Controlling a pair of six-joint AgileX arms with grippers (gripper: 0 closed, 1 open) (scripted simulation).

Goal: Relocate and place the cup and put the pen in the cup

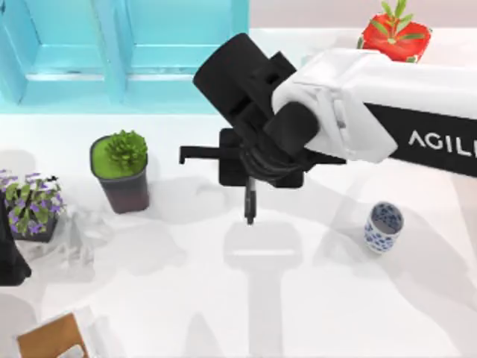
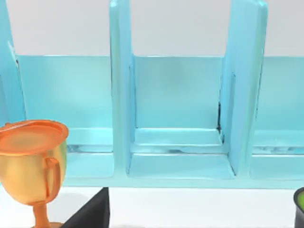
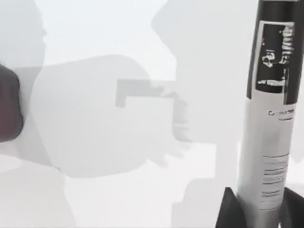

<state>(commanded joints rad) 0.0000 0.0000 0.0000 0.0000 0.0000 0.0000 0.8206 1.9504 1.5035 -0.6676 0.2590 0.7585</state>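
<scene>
Our right hand [image 1: 251, 195] sits at the middle of the top view, clamped on the pen [image 1: 250, 205], which hangs upright above the bench [image 1: 186, 298]. The cup [image 1: 384, 227] stands apart at lower right of the hand, on the bench.

Your right gripper [image 1: 251, 195]: wrist housing covers it from above, so grip on pen [image 1: 250, 203] can't be judged; only pen's lower end pokes out. Right wrist view crops pen [image 3: 270, 118] at both ends. Left wrist view cuts gold goblet [image 2: 33, 166] at base, dark pot [image 2: 299, 206] at edge.
</scene>
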